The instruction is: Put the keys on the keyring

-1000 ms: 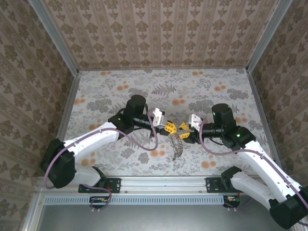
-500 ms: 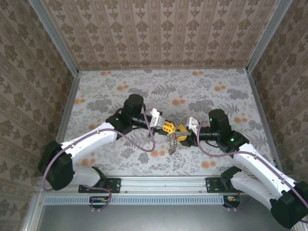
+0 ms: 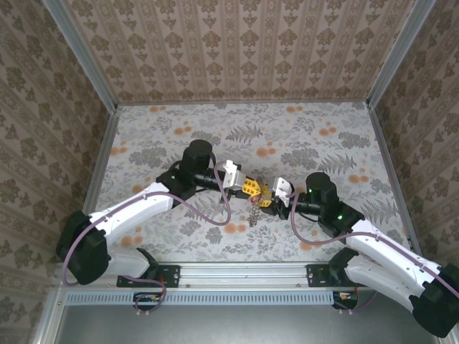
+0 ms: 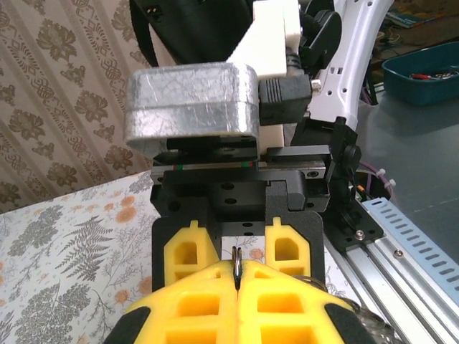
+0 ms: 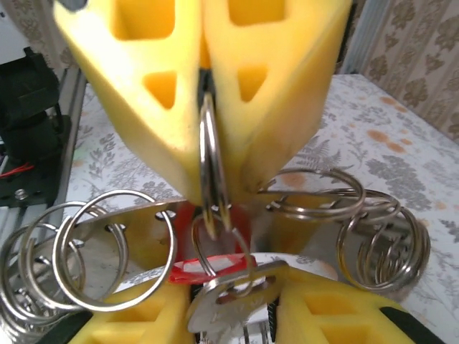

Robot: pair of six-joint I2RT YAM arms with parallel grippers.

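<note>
1. Around the keyring (image 3: 254, 210) I see the flowered counter (image 3: 158, 136) beneath it and a purple cable (image 3: 214, 219) looping just to its left. Its spare loops crowd both sides of the gripped coil.
2. Against half a second ago, the right arm has pressed closer to the keyring, whose hanging part dangles shorter.
3. The left pincer (image 3: 254, 190) is closed tight on one coil of the keyring.
4. The right pincer (image 3: 265, 198) meets the keyring from the opposite side. The keys (image 5: 228, 301), with a red tag (image 5: 204, 271), sit between its fingers just under that coil. I cannot tell whether they clamp.
</note>
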